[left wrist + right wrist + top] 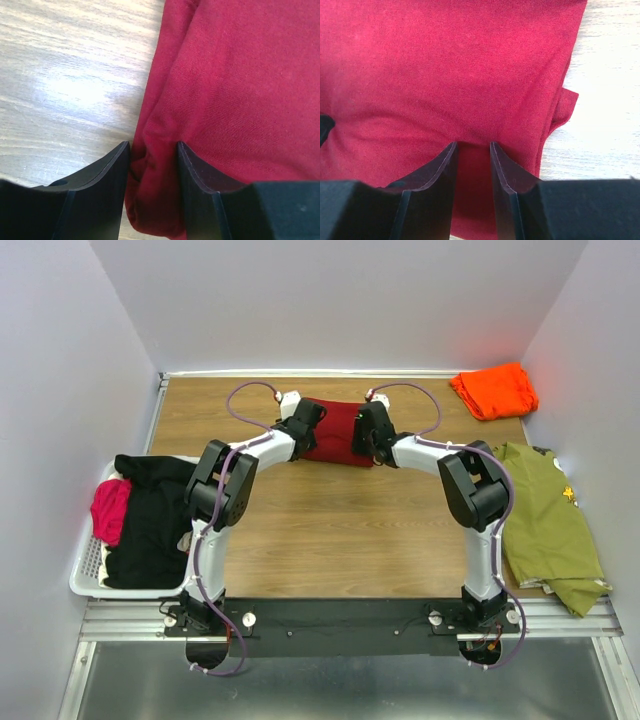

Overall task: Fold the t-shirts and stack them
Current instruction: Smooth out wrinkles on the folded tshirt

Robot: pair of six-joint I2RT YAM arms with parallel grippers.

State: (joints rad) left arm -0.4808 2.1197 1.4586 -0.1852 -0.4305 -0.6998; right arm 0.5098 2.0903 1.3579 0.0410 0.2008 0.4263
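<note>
From above, risking dragging the folded red shirt [335, 432] crooked at the table's [330, 530] far middle through uneven pulling or a slipping pinch; at left wrist, nipping its edge fold in the half-open left gripper [153, 152]; at right wrist, clamping a cloth ridge in the narrowly parted right gripper [473, 150].

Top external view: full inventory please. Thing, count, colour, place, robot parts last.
dark red cloth t-shirt: 1, dark red, folded, far centre of table
bright orange cloth t-shirt: 1, orange, folded, far right corner
olive green cloth shirt: 1, olive, right table edge
white plastic basket: 1, white, left table edge
black cloth garment: 1, black, in basket
pink cloth garment: 1, pink, in basket
wooden table: 1, brown, under all
left claw: 1, black, closing on red t-shirt's left end
right claw: 1, black, shut on its right end
</note>
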